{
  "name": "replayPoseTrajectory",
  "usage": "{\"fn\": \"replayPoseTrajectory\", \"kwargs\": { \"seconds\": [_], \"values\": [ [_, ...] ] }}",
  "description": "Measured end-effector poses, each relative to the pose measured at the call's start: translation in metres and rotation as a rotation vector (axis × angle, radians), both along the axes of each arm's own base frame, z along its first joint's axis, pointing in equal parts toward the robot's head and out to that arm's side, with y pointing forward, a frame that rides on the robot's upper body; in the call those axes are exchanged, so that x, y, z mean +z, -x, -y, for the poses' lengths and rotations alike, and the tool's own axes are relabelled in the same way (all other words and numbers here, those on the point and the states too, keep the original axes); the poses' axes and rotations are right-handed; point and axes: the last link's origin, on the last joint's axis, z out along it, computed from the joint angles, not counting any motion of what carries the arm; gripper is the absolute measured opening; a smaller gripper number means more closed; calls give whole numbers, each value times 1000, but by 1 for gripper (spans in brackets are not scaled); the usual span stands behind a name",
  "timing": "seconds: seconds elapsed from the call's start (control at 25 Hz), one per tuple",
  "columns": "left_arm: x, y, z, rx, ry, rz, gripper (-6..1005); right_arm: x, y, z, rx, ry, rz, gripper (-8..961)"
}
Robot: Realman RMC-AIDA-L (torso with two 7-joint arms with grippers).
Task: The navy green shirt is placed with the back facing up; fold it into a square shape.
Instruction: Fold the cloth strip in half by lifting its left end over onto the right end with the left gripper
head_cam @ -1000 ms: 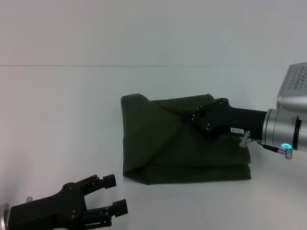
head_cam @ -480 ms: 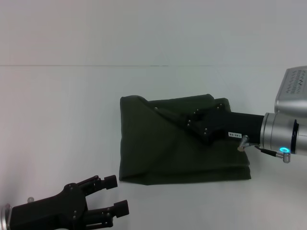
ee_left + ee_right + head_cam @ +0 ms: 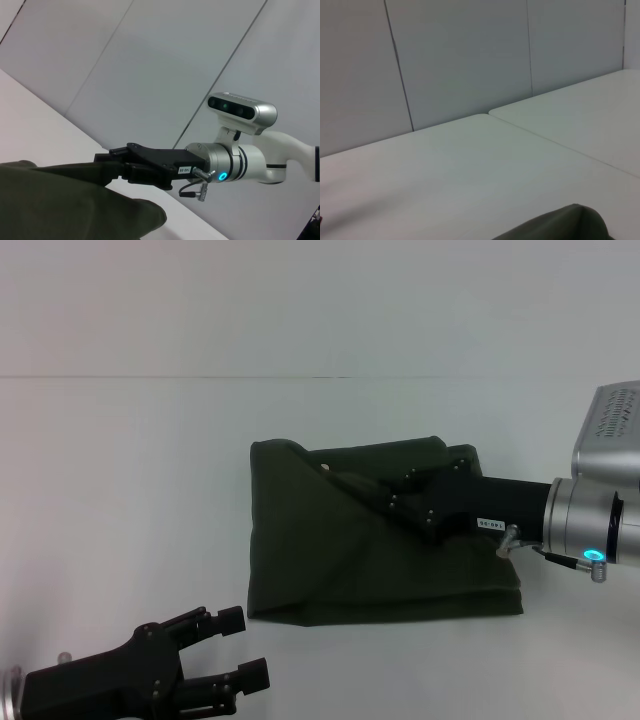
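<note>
At the near left corner of the surface [image 3: 120, 490], the left gripper [image 3: 238, 648] sits low and idle with its fingers spread, holding nothing and well apart from the cloth. The shirt [image 3: 330, 560] lies right of centre on the surface as a compact, roughly square bundle of several layers, plain side up, with a diagonal crease running from its far left corner toward the middle. The right gripper [image 3: 345, 482] reaches in from the right edge over the bundle's far half, its fingers raised well above the table, with cloth lifted at them near that crease; whether they pinch cloth or merely prop it up, I cannot tell. The folding looks nearly done: what seems left is flattening that last flap and squaring the edges.
</note>
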Motion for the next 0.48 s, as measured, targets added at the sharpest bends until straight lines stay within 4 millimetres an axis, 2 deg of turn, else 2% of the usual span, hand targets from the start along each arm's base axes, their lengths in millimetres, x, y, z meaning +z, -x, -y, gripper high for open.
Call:
{"fn": "replayPoseTrajectory", "kwargs": {
  "seconds": [0.48],
  "values": [
    [-1,0,0,1,1,2,937,-3,0,1,6,17,11,162]
  ]
}}
